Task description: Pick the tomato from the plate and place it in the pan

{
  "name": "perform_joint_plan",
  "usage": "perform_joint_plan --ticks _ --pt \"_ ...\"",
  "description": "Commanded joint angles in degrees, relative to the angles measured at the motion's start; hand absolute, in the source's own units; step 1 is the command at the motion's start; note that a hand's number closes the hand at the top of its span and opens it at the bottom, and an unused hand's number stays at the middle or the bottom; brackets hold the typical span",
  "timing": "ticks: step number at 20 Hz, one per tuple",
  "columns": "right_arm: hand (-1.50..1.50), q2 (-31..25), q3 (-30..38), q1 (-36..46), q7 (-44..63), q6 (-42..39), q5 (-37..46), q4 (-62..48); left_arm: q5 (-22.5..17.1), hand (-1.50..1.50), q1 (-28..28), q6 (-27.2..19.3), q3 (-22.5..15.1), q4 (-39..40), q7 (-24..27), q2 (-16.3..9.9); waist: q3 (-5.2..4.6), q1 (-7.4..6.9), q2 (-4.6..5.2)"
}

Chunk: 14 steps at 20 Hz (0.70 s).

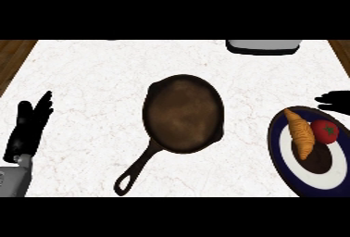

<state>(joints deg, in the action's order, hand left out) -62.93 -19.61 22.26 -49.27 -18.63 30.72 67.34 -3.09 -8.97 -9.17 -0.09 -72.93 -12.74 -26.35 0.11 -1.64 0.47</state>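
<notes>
The right hand [335,102] is hovering empty, fingers spread, just beyond the plate [282,159]. The tomato [327,131] is likely light, smooth, squashable; cup its round sides for the pan [183,113].

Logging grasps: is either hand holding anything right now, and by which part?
Nothing is held. The tomato lies on the plate; the right hand is beside it, the left hand rests open.
</notes>
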Motion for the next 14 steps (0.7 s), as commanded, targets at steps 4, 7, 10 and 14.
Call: perform_joint_plan --ticks 4,7,10,14 --pt "-1.50 7.07 -2.70 6.17 -8.28 4.65 11.18 -14.07 2.31 0.00 -2.70 -1.00 0.89 0.76 -1.69 1.12 -0.07 0.65 -0.17" --pt "-1.50 7.24 -0.84 6.50 -11.87 5.62 12.09 -17.10 1.54 0.00 0.72 1.62 1.94 -2.92 -2.66 -0.23 -0.07 0.80 -0.30" --pt "-1.50 9.42 -1.94 10.19 -11.76 5.22 15.21 -20.63 2.89 0.00 1.19 1.10 1.12 -0.84 -0.05 2.01 -0.08 0.63 -0.24" --pt "-1.50 12.04 -1.99 7.66 -9.92 7.04 16.96 -19.90 2.52 0.00 3.68 1.74 3.29 -4.18 -1.27 0.83 -0.09 1.05 -0.42"
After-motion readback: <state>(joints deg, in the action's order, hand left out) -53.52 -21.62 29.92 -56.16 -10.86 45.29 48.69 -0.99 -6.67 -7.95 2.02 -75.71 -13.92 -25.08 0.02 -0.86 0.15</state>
